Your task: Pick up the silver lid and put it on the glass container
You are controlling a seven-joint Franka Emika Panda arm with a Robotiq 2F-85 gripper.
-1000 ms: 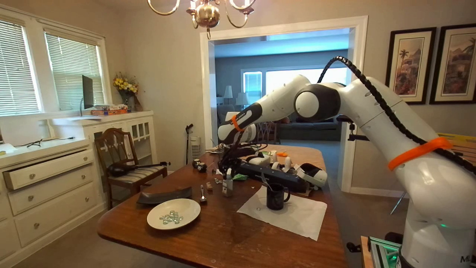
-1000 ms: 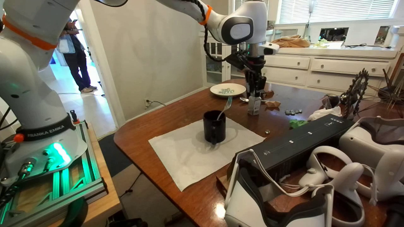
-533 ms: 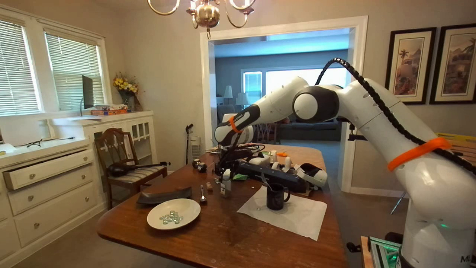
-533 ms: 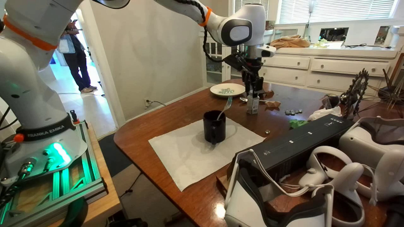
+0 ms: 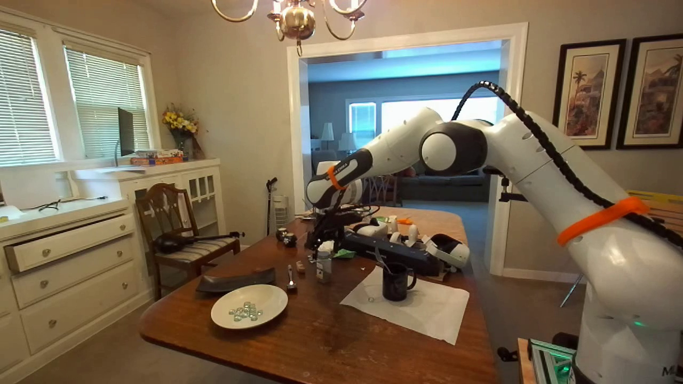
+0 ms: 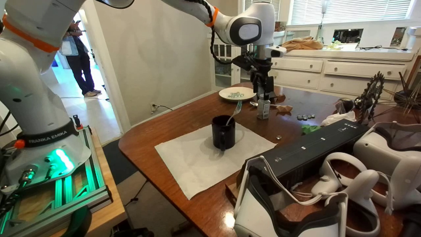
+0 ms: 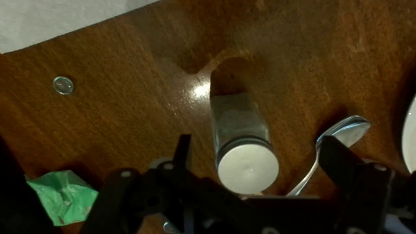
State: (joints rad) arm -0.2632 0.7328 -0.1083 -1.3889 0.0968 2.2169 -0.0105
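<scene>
The silver lid [image 7: 248,169] is a round, pale disc on top of the glass container [image 7: 239,118] in the wrist view. That container stands upright on the wooden table and shows in both exterior views, as a small clear jar [image 6: 263,110] with a label [image 5: 323,268]. My gripper [image 7: 255,141] is open around the lid, one finger on each side and both apart from it in the wrist view. An exterior view has the gripper [image 6: 264,93] pointing straight down over the container's top, where its fingers partly hide the lid.
A spoon [image 7: 352,130] lies beside the container, near a white plate [image 6: 227,96] of glass beads. A black mug [image 6: 223,135] with a fork stands on white paper [image 6: 184,164]. Green crumpled paper [image 7: 63,196], a long black box [image 6: 306,146] and a headset [image 6: 263,204] occupy the far side.
The jaws have parted around the lid. Gripper and container first shifted slightly together, towards the left in both exterior views; since then the container has stayed put while the arm rose a little.
</scene>
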